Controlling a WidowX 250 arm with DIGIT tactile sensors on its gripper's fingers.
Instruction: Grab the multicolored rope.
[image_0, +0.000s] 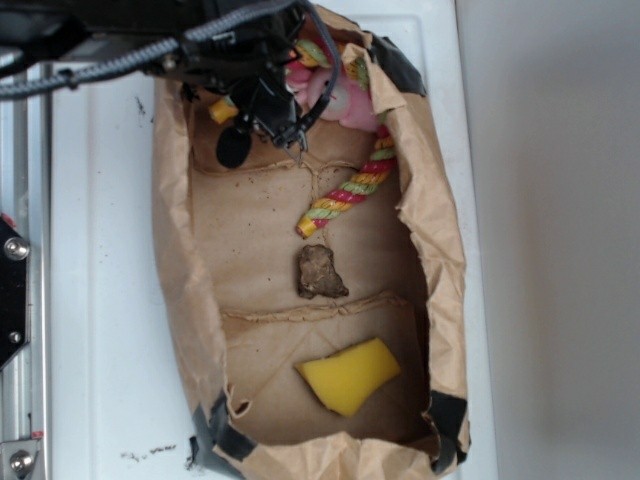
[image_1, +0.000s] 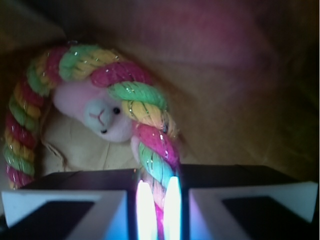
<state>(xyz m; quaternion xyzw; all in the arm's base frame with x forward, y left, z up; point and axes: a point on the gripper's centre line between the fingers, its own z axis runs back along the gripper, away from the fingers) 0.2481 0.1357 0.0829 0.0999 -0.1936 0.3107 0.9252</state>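
Observation:
The multicolored rope (image_0: 352, 190) lies curved inside the brown paper-lined bin (image_0: 190, 250); one yellow tip points toward the middle and the other end runs up under the arm. In the wrist view the rope (image_1: 145, 112) arches over a pink plush animal (image_1: 100, 117) and runs down between the bright fingers (image_1: 145, 210). My gripper (image_1: 158, 212) is shut on the rope, pinching it between both pads. In the exterior view my gripper (image_0: 262, 112) sits at the bin's top end, partly hiding the rope and the plush animal (image_0: 330, 95).
A brown rock-like lump (image_0: 320, 272) lies in the middle of the bin. A yellow sponge wedge (image_0: 348, 375) rests near the bottom end. The crumpled paper walls rise on all sides, with black tape at the corners (image_0: 215, 435).

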